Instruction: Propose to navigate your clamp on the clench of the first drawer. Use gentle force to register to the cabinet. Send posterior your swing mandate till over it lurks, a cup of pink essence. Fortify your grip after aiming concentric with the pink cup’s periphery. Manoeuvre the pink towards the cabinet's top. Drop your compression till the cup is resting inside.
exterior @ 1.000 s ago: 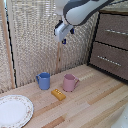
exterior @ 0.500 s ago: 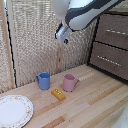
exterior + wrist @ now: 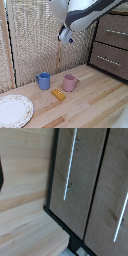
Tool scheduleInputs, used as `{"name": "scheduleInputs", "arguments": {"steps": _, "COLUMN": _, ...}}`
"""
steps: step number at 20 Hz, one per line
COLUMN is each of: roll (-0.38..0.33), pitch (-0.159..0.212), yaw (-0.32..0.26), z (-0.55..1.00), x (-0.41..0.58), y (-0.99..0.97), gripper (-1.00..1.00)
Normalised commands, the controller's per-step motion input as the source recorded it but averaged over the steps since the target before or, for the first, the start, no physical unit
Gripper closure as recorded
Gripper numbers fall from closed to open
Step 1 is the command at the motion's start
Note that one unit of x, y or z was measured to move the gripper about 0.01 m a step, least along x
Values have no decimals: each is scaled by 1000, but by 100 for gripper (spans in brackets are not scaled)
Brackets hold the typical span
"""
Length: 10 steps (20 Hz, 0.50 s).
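My clamp [image 3: 64,37] hangs high in the air at the end of the white arm, above and behind the pink cup [image 3: 70,82] and well clear of it. Its fingers are too small to show whether they are open or shut, and nothing shows in them. The pink cup stands upright on the wooden table with its handle to the exterior view's right. The dark brown cabinet [image 3: 113,47] stands at the exterior view's right with its visible drawers shut. The wrist view shows the cabinet [image 3: 90,183] front with two silver bar handles [image 3: 70,165].
A blue mug [image 3: 44,80] stands just to the exterior view's left of the pink cup. A small yellow block [image 3: 58,94] lies in front of the two cups. A white plate [image 3: 14,111] sits at the front left. A reed screen [image 3: 35,40] backs the table.
The clamp has stayed at about the same height and the arm has swung a little towards the exterior view's left. The cups, block and plate have not moved.
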Motion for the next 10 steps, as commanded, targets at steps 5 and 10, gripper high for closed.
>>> {"name": "scheduleInputs", "arguments": {"steps": 5, "roll": -375, "pitch": 3, "yaw": 2, "z": 0, "x": 0, "y": -69, "gripper": -100}}
{"name": "scheduleInputs", "arguments": {"steps": 10, "roll": -375, "pitch": -32, "yaw": 16, "z": 17, "x": 0, "y": -85, "gripper": -100}}
